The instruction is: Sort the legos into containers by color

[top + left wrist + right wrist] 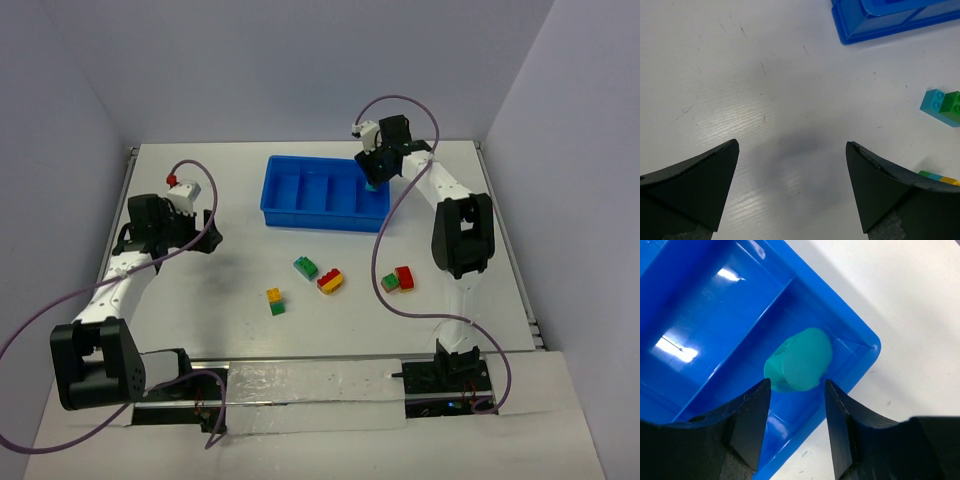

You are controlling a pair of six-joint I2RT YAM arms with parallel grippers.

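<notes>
Drop-off step: R gripper (796,382) is over the blue tray's (715,340) end slot w/ the teal lego (800,357) between its fingers, can't tell if pinched or let go; L gripper (792,145) wide open, empty; next job is prob. picking another lego off the table (740,75).

White table (200,300) with faint scuffs, pale grey walls (300,70) on three sides.
</notes>
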